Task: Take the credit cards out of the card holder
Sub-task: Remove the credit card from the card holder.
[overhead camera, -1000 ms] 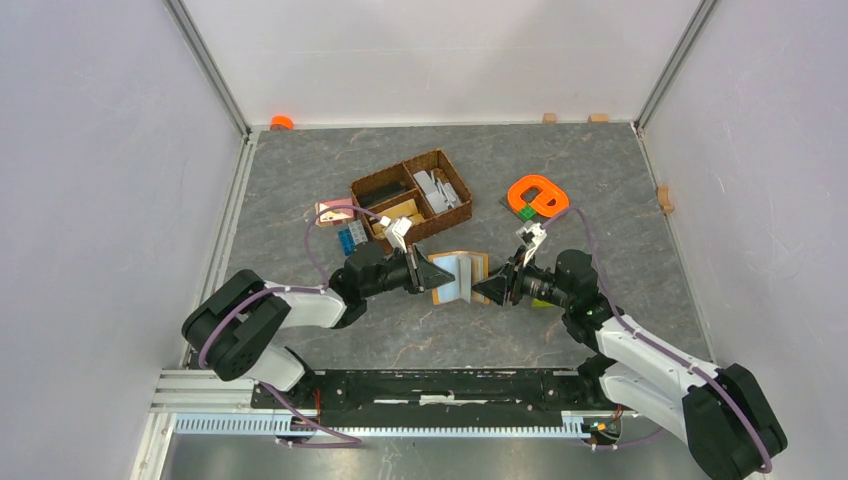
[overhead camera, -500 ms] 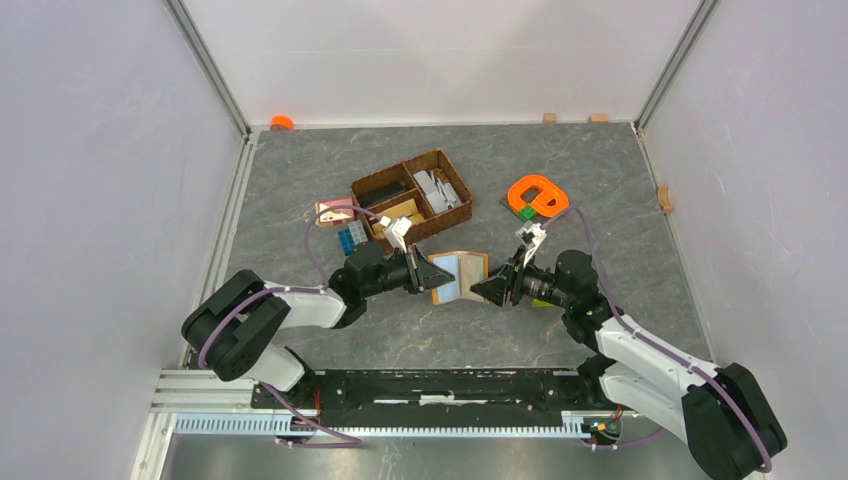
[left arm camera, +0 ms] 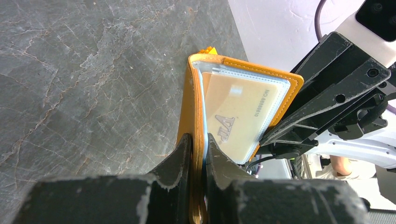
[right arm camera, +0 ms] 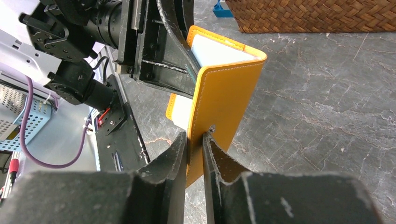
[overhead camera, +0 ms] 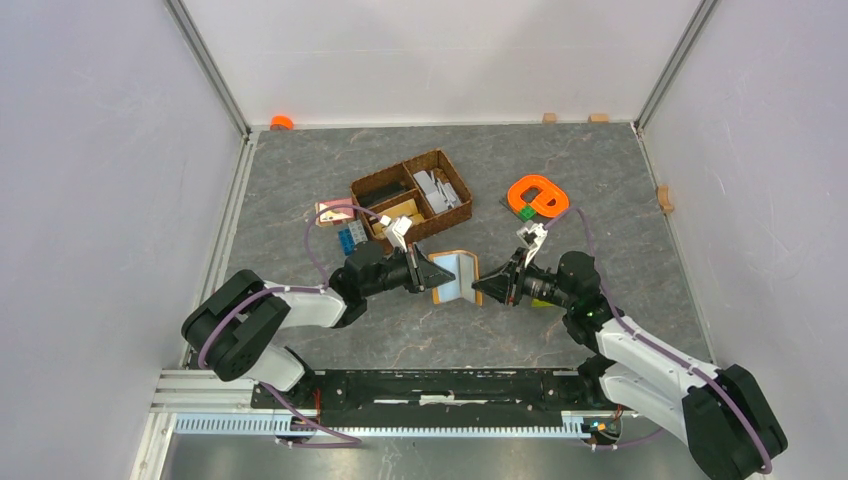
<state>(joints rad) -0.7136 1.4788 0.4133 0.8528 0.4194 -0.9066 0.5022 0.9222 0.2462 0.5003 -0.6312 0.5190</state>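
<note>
The mustard-orange card holder (overhead camera: 455,272) is held up on edge between both arms, partly open. My left gripper (overhead camera: 432,272) is shut on its left cover; in the left wrist view the fingers (left arm camera: 198,137) pinch the orange cover (left arm camera: 189,93). A tan credit card (left arm camera: 238,114) sits in a clear sleeve inside. My right gripper (overhead camera: 480,288) is shut on the other cover. In the right wrist view its fingers (right arm camera: 195,135) press both sides of the orange flap (right arm camera: 224,93), near a small metal snap.
A brown wicker basket (overhead camera: 411,192) with cards and small items stands behind the holder. An orange plastic ring (overhead camera: 537,195) lies at the back right, blue blocks (overhead camera: 350,238) lie left of the basket. Grey walls enclose the table.
The right gripper's jaws have narrowed onto the holder's right cover and stayed nearly in place, folding the holder a little. The left gripper has kept its grip without moving.
</note>
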